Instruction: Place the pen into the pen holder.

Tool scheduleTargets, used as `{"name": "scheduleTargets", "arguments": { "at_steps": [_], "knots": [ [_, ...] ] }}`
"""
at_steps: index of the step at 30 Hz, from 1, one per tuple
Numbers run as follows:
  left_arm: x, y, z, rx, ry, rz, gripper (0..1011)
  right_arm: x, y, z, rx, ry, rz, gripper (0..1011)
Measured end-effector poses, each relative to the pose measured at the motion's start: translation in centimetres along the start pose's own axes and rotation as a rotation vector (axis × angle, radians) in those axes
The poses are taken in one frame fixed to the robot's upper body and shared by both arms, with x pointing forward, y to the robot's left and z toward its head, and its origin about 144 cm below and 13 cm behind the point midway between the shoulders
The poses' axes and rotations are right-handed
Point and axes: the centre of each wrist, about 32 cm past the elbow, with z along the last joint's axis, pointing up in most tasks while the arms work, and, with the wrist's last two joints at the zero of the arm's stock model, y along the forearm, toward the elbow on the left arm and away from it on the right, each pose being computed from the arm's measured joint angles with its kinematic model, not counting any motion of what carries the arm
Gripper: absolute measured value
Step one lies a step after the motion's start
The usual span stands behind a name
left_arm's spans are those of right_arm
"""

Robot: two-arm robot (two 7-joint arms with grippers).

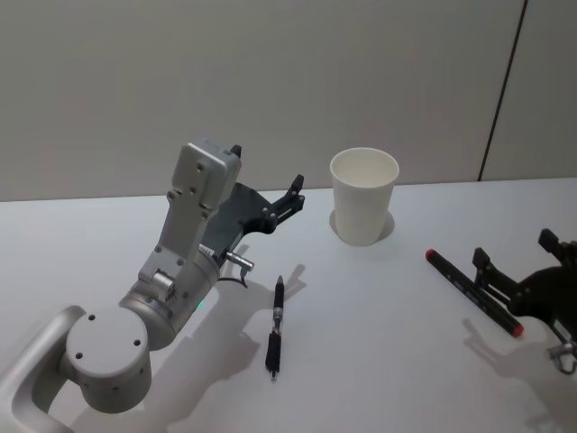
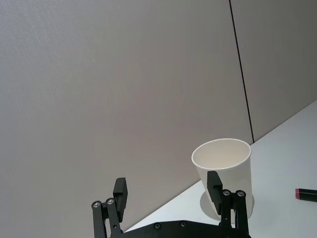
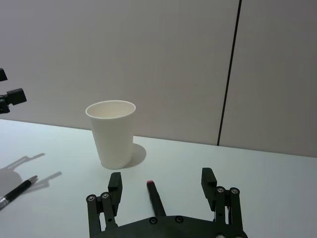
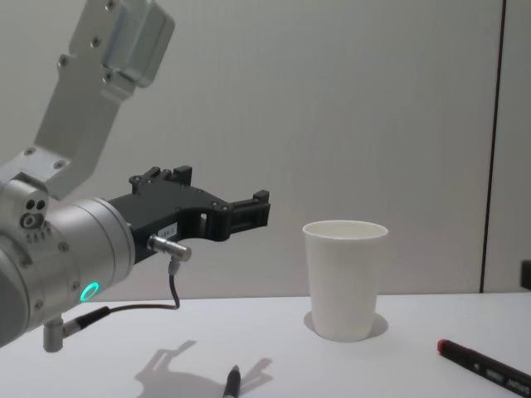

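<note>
A white table (image 1: 397, 379) carries the scene. At the near left the left arm (image 1: 171, 271) is raised, and the left gripper (image 2: 167, 184) is spread, empty and pointing toward the pen holder (image 1: 363, 194), which stands upright at far centre. At the near right the right gripper (image 3: 161, 177) is spread in the air near the red-capped marker (image 1: 455, 277), not touching it. The black pen (image 1: 276, 329) lies near centre, well apart from the holder.

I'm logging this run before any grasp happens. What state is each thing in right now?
Cup: upright, looks empty.
Pen: lying flat on the table, not gripped.
Marker: lying flat on the table, not gripped.
Left gripper: open, empty, raised above the table.
Right gripper: open, empty, raised above the table.
</note>
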Motion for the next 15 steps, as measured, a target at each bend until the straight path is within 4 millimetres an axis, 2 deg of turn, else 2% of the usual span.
{"name": "scheduleTargets", "arguments": {
  "at_steps": [15],
  "knots": [
    [0.0,0.0,0.0,0.0,0.0,0.0,1001,0.3,-1.4,0.1,-0.085,-0.021,-0.083,1003]
  ]
}}
